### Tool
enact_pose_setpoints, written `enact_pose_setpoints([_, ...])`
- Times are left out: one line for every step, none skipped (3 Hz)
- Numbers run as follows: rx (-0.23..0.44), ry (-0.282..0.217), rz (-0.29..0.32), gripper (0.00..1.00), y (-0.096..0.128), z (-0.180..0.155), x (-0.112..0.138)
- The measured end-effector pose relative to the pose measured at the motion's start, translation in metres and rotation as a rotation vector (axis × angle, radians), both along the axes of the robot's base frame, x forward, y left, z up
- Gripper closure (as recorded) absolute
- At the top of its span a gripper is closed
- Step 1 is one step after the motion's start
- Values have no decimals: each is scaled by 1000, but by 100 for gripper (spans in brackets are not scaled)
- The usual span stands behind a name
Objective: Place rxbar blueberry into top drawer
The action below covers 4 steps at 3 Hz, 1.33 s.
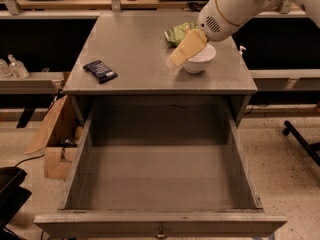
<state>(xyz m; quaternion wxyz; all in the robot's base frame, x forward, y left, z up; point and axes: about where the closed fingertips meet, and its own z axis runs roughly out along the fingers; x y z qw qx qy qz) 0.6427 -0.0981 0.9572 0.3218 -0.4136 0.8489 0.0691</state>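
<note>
1. Camera view frames the grey tabletop from the front, with the top drawer pulled fully out below its front edge; the drawer's small knob is seen at the middle of the front panel.
2. The rxbar blueberry is laid flat on the tabletop, close to the left edge and toward the front left corner, well apart from everything else on the surface.
3. The gripper is held over the right half of the tabletop, slanted down toward the left from the white arm. Nothing is seen to be held by it, and whether it is wide or narrow cannot be told.
4. A white bowl is set near the right edge, partly covered by the gripper on its left side.
5. A green chip bag is placed just behind the bowl, toward the back right corner, and is partly hidden by the arm.
6. Between the gripper and the bar, bare tabletop is seen.
7. On the floor at the left, a cardboard box is leaned beside the drawer's left wall, and two clear bottles are stood on a low shelf beyond it.
</note>
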Motion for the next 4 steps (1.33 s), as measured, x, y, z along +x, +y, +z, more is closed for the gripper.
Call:
enact_pose_setpoints([38, -29, 36, 0, 22, -8, 27])
enact_pose_setpoints([91, -54, 64, 0, 81, -17, 86])
enact_pose_setpoints([116, -42, 45, 0, 123, -22, 113])
enact_pose_setpoints([135, -6, 9, 0, 170, -40, 126])
